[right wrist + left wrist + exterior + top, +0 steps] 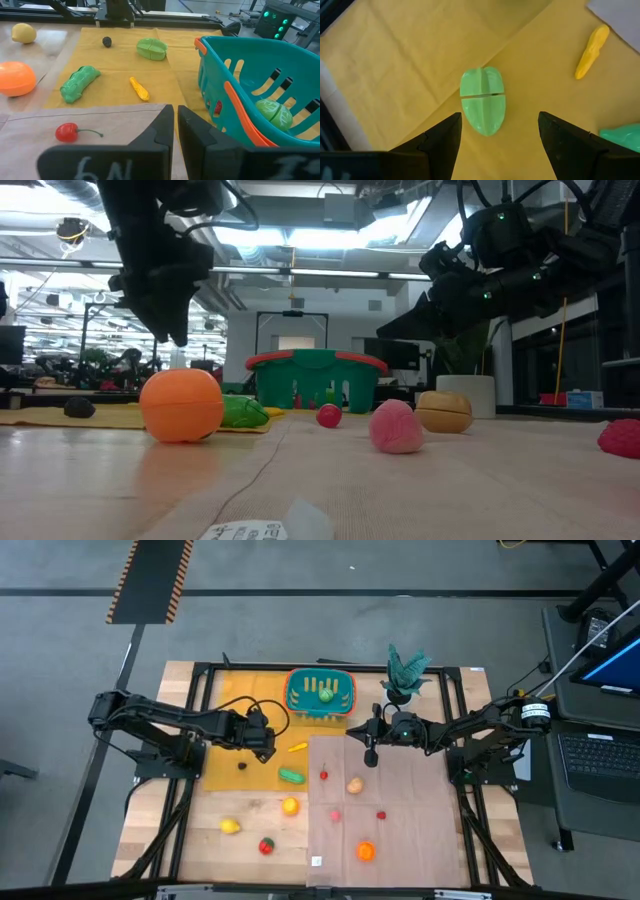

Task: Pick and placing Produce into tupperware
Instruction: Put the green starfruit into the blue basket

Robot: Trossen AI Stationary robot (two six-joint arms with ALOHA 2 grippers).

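Green produce (pixel 483 101) on yellow mat, between open left jaws

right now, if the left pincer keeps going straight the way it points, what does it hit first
Most likely the light green split vegetable on the yellow mat: it lies centred just ahead of the open left pincer. How far above it the pincer sits is unclear.

Potted green plant (pixel 404 671) at one o'clock; yellow mat (pixel 235 730) at ten; tan paper sheet (pixel 410 830) at five; laptop (pixel 602 755) far at three.
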